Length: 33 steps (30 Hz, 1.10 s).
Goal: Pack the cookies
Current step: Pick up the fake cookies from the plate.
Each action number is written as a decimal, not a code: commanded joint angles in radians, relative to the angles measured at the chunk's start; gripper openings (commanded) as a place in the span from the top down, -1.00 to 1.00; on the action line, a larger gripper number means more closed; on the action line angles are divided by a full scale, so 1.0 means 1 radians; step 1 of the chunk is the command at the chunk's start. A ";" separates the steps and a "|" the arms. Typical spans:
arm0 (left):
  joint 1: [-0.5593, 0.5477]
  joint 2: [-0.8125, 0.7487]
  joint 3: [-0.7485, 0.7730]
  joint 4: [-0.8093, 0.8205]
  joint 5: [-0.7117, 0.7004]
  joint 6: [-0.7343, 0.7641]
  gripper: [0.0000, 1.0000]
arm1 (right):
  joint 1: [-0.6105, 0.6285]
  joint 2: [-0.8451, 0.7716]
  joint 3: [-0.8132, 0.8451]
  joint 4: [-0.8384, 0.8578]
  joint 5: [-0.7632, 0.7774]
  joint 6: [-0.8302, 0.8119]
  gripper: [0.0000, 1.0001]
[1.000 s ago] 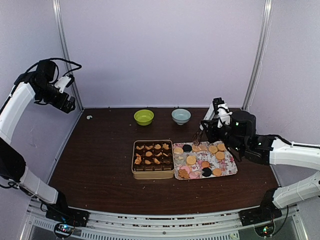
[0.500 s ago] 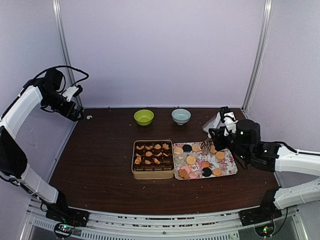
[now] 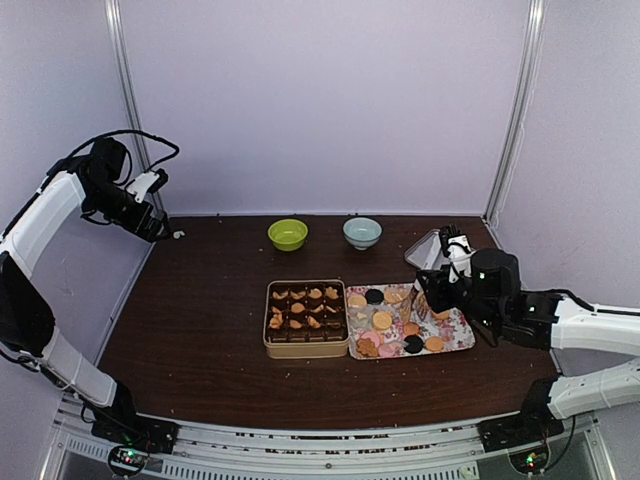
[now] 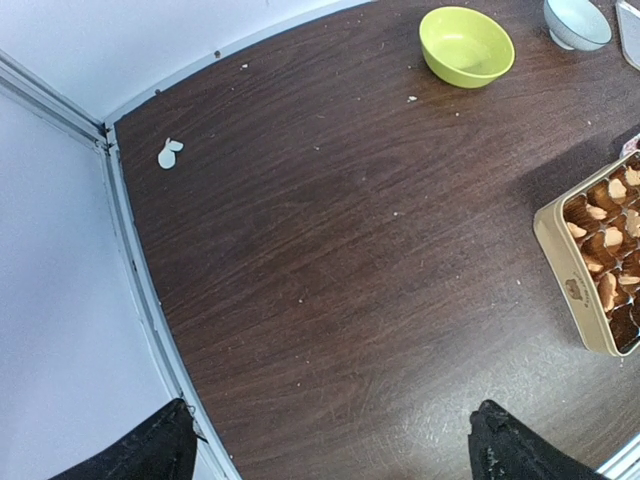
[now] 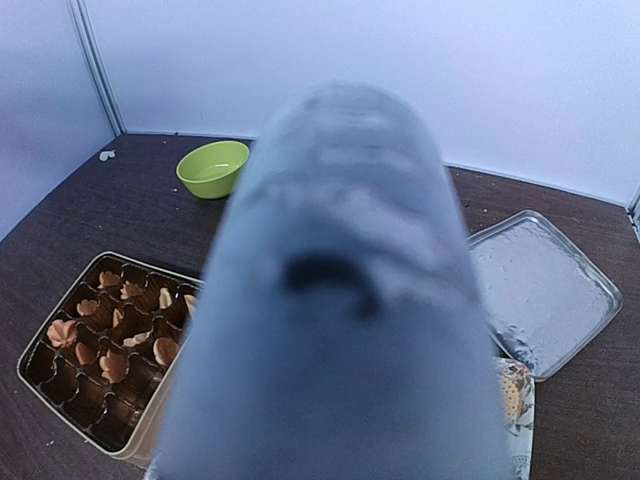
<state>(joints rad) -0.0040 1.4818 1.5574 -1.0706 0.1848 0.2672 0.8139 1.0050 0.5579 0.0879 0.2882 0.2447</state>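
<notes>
Right claw is well above the floral tray, just right of centre in the overhead frame, holding a tongs-like tool that reaches down to the cookies. How wide it stands, or whether it has one, I cannot tell: its own camera is filled by a grey blur up close. Left claw hangs high at the upper left, fingers spread wide, nothing between them.

The cookies look thin, light and stiff, and my guess is brittle. Squeeze hard and they snap (crumbs are scattered on the counter). They lie flat and close together, some touching, so a gentle pinch across the edges of one at the outside of the bunch looks safest.

Containers now. The tray carries the loose lot: mostly orange rounds, a couple of dark ones, pink at its lower left corner. Just beside its left edge sits the tan tin, divided by dark paper cups. Many cups hold tan pieces, and a few toward the lower edge of the wrist view look empty. A metal lid, likely the tin's, lies at the right of that view. A green bowl and a pale blue bowl sit above, and the green one shows nothing inside.
</notes>
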 commanded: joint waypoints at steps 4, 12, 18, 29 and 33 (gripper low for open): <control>-0.008 0.005 0.019 0.001 0.032 -0.003 -0.96 | 0.022 0.031 -0.028 0.070 0.017 0.020 0.16; -0.012 0.003 0.032 -0.006 0.043 -0.006 -0.96 | 0.056 0.074 -0.043 0.093 0.115 -0.001 0.13; -0.017 0.004 0.035 -0.006 0.045 -0.005 -0.96 | 0.068 0.077 -0.061 0.111 0.159 -0.005 0.10; -0.019 0.004 0.040 -0.009 0.043 -0.003 -0.96 | 0.070 0.099 -0.094 0.123 0.135 0.080 0.11; -0.018 0.004 0.041 -0.009 0.039 -0.002 -0.96 | 0.071 0.104 -0.088 0.130 0.129 0.080 0.19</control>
<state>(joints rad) -0.0170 1.4830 1.5692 -1.0756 0.2138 0.2668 0.8795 1.1011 0.4793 0.1940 0.4091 0.2981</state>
